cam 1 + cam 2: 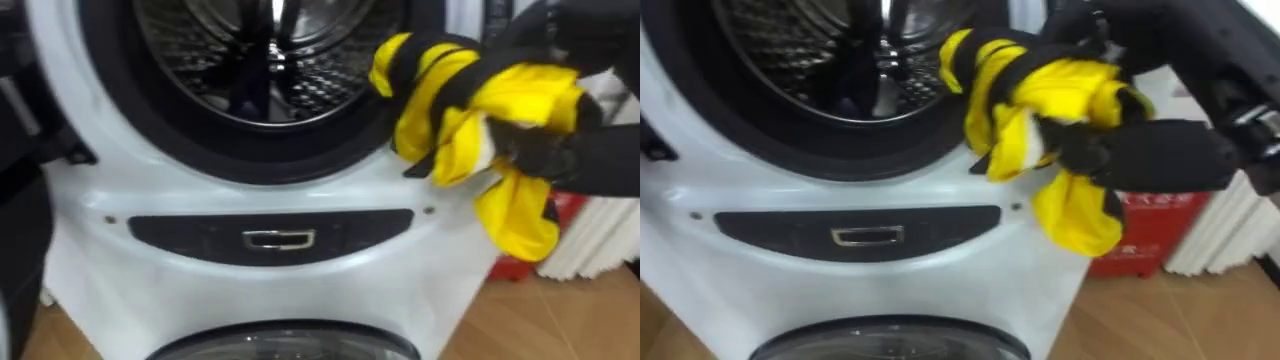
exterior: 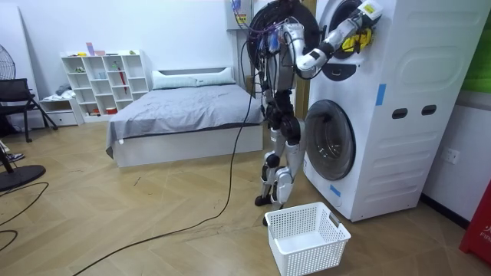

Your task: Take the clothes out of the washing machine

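Garment [image 1: 470, 110] in right hand [image 1: 540, 150], at drum [image 1: 270, 60] rim

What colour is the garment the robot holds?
The garment is yellow with black stripes, clearest in left eye view.

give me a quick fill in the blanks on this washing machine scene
1. The crumpled cloth garment is black and ___.
2. The robot's ___ hand is shut on it.
3. The white plastic laundry basket stands on the wooden ___.
Missing words: yellow; right; floor.
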Available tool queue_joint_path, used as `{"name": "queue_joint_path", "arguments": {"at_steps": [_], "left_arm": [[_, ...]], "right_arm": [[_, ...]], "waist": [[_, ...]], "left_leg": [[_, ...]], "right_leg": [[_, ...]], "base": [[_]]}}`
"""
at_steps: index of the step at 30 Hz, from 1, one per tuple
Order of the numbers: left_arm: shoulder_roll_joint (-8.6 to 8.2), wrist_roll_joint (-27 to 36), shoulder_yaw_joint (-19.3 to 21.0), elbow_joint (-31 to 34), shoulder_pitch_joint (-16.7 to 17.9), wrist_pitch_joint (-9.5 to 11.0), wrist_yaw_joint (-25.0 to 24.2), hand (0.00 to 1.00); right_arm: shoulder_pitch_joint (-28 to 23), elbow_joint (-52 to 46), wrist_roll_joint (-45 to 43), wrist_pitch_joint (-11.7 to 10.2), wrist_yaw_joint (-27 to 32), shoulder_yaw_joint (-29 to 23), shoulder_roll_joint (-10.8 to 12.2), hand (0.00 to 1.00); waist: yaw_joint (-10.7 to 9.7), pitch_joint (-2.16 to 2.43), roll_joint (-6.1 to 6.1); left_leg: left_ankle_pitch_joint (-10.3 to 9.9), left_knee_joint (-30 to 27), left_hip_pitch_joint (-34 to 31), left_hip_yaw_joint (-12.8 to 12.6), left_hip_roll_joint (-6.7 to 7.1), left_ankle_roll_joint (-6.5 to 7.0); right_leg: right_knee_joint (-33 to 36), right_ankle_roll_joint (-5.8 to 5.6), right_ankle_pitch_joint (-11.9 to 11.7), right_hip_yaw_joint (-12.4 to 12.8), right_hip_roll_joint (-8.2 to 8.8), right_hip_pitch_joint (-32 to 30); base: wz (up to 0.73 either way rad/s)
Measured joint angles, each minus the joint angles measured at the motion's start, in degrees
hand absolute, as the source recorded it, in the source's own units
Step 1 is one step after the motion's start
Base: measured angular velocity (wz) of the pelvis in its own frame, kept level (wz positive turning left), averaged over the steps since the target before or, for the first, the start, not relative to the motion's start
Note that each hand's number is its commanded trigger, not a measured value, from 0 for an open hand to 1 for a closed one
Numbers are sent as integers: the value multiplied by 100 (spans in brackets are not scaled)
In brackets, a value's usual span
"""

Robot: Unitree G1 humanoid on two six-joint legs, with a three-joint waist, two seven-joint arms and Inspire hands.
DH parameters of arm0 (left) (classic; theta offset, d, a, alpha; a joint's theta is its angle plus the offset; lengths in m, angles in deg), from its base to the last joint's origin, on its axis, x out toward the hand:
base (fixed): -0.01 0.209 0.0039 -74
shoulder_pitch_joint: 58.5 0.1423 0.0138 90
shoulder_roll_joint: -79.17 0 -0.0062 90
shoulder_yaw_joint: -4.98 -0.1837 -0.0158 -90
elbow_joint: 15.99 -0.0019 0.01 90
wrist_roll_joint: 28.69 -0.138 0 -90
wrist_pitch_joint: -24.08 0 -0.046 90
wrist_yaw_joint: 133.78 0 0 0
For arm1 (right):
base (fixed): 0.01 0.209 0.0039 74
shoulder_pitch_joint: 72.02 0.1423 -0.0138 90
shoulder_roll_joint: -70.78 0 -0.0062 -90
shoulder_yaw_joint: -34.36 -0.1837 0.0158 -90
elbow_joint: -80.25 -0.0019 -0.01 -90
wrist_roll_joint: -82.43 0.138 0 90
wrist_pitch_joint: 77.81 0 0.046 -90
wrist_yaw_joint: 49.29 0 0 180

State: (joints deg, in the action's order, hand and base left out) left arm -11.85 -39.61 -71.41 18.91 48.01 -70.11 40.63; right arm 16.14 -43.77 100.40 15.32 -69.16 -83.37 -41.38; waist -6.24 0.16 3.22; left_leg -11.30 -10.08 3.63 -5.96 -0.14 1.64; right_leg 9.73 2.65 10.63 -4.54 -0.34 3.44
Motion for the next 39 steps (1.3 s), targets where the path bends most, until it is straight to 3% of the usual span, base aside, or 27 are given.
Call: {"name": "queue_joint_path", "arguments": {"at_steps": [2, 7, 12, 14, 18, 20, 23, 24, 26, 27, 29, 30, 32, 33, 35, 39], "left_arm": [[11, 6, 10, 1, -15, 11, 0, 0], [21, 10, -9, 4, -45, 44, -8, 0], [52, 33, -19, 42, -61, 89, -9, 0], [90, 24, -26, -32, -123, 97, -9, 0], [158, 37, -148, -3, -203, 74, -9, 0], [178, 51, -327, 9, -295, 47, -10, 0], [252, 136, -534, -86, -512, 56, 3, 0], [268, 154, -587, -135, -584, 58, 30, 0], [269, 263, -986, -347, -921, 91, 288, 0], [256, 326, -1140, -412, -989, 104, 368, 0], [92, 588, -1727, -704, -1315, 108, 565, 0], [16, 635, -1877, -720, -1362, 118, 603, 0], [-308, 693, -2095, -957, -1559, 298, 627, 0], [-351, 692, -2134, -1037, -1602, 335, 627, 0], [-366, 691, -2182, -1171, -1711, 409, 638, 0], [-258, 693, -2169, -1262, -1672, 417, 707, 0]], "right_arm": [[-122, 132, 41, -11, 104, -177, 0, 100], [-482, 224, 427, -12, 378, -312, 11, 100], [-507, 547, 642, -11, 663, -410, 11, 100], [-508, 812, 639, -1, 850, -553, 11, 100], [-684, 1227, 608, 20, 1191, -697, 44, 100], [-727, 1483, 428, 56, 1297, -606, 100, 100], [-728, 1867, 416, 67, 1416, -262, 148, 100], [-729, 1940, 419, 67, 1424, -196, 198, 100], [-686, 2338, 297, 49, 1524, 254, 507, 100], [-663, 2511, 290, 9, 1557, 439, 616, 100], [-527, 3364, 49, 16, 1684, 1074, 1205, 100], [-509, 3542, -34, 39, 1709, 1201, 1316, 100], [-458, 4189, -200, 67, 1718, 1505, 1635, 100], [-424, 4366, -201, 67, 1720, 1542, 1703, 100], [-350, 4766, -211, 65, 1772, 1559, 1800, 100], [-79, 5495, -276, -127, 2040, 1527, 1798, 100]], "waist": [[-146, -4, 17], [-223, 3, 45], [-349, 11, 58], [-460, -7, 27], [-514, 11, -76], [-462, -18, -144], [-466, -41, -145], [-466, -48, -130], [-415, -98, -4], [-404, -89, 26], [-407, -43, 115], [-405, -46, 111], [-379, -55, 12], [-387, -55, -27], [-436, -62, -177], [-489, -68, -399]], "left_leg": [[0, 7, -11, -69, -11, -1], [-35, -3, 66, -355, -69, -51], [-58, -16, 99, -609, -121, -80], [-143, -69, 83, -706, -171, -93], [-235, -167, -88, -910, -228, -85], [-234, -147, -121, -1193, -286, -86], [-233, -130, -217, -1462, -305, -86], [-233, -117, -239, -1474, -306, -87], [-231, -71, -246, -1700, -310, -88], [-231, -73, -258, -1764, -310, -88], [-231, -86, -337, -1906, -318, -88], [-231, -86, -357, -1938, -315, -88], [-232, -98, -505, -2086, -321, -87], [-232, -123, -566, -2086, -318, -86], [-233, -174, -835, -2084, -304, -85], [-233, -171, -915, -2113, -308, -85]], "right_leg": [[9, 7, -5, 110, -18, -50], [6, 19, -33, 409, -79, -71], [39, 30, -77, 688, -140, -146], [20, 35, -86, 779, -193, -179], [31, 35, -152, 1008, -277, -395], [171, 20, -184, 1266, -330, -583], [404, 19, -183, 1430, -384, -899], [420, 19, -183, 1440, -392, -947], [518, 19, -184, 1613, -458, -1098], [517, 20, -189, 1643, -467, -1132], [514, 12, -228, 1774, -505, -1262], [528, -1, -242, 1820, -513, -1298], [646, -39, -267, 1790, -486, -1560], [658, -41, -280, 1737, -469, -1630], [742, -44, -320, 1623, -432, -1906], [814, -40, -329, 1667, -465, -2053]], "base": [[-19], [-31], [-34], [-21], [-34], [-63], [-48], [-34], [-42], [-43], [-33], [-39], [-46], [-36], [-24], [-15]]}}
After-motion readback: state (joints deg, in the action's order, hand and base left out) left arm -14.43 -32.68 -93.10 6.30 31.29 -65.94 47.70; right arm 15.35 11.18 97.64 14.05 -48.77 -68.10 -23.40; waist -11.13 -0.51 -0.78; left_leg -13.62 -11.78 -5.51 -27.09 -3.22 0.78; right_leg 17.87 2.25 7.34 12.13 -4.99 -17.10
